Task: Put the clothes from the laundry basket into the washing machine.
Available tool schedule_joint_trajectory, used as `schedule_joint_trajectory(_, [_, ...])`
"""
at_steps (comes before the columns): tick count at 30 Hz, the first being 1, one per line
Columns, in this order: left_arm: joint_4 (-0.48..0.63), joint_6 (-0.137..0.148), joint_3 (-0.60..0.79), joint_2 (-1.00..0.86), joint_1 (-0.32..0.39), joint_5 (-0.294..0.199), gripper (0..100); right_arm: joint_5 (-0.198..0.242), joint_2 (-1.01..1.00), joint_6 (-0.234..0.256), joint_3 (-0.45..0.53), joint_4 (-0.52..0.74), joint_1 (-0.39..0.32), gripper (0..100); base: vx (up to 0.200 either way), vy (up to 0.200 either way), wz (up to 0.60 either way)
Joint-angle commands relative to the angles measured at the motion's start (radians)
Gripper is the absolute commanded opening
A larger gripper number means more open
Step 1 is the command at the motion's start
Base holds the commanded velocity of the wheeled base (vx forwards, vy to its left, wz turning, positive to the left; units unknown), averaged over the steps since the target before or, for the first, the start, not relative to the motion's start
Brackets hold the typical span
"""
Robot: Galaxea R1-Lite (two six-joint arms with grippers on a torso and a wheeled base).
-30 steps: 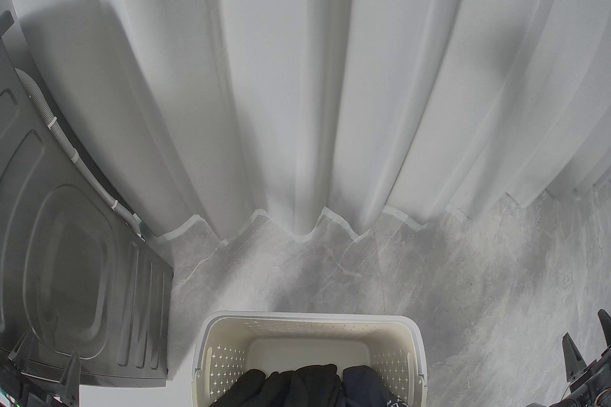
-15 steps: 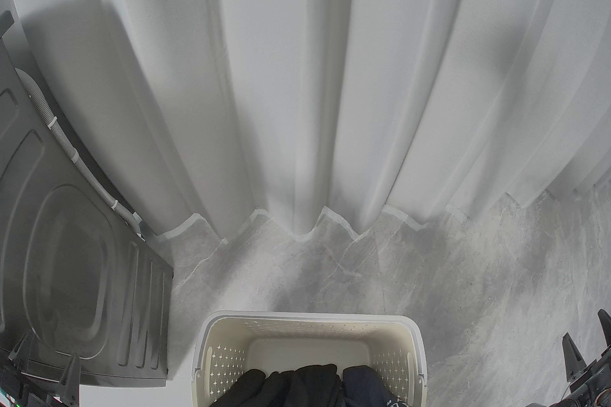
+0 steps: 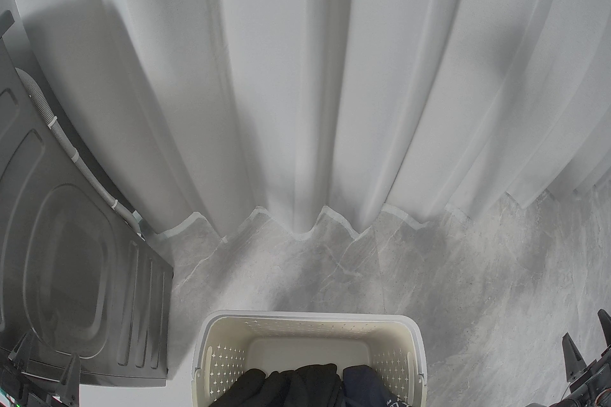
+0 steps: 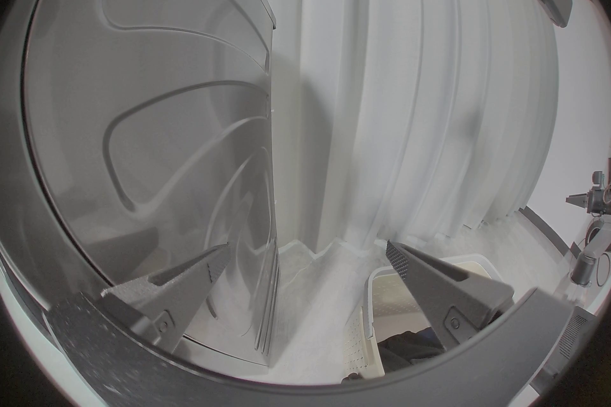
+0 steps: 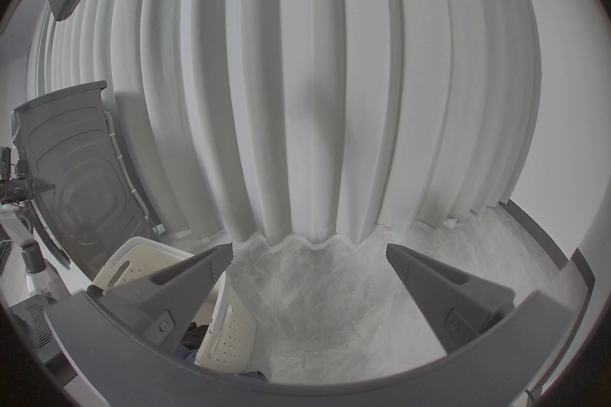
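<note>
L gripper (image 4: 307, 248) spread wide; washing machine (image 4: 146, 109) + laundry basket (image 4: 364, 341) beyond.

I stand in what looks like a home laundry corner. A grey washing machine (image 3: 70, 294) and a cream laundry basket (image 3: 305, 320) sit on marble-look floor (image 3: 484, 287), before long white curtains (image 3: 318, 77).

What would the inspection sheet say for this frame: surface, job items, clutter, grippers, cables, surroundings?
Surface: grey marbled floor.
Job's things: white laundry basket holding dark clothes; washing machine to its left, apart from it.
Clutter: nothing seen.
Grippers: left gripper open, empty; right gripper open, empty.
Cables: ribbed hose along the washing machine's rear edge.
Surroundings: white curtain reaching the floor.
</note>
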Motion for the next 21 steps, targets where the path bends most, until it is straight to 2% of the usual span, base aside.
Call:
schedule_joint_trajectory(1, [0.0,-0.001,0.016,-0.017,0.0,0.001,100,0.001,-0.013,0.0,0.018,0.0,0.0,100,-0.2,0.0,0.0])
schedule_joint_trajectory(21, [0.002,-0.001,0.016,-0.017,0.0,0.001,100,0.001,-0.015,0.0,0.018,0.0,0.0,100,-0.2,0.0,0.0])
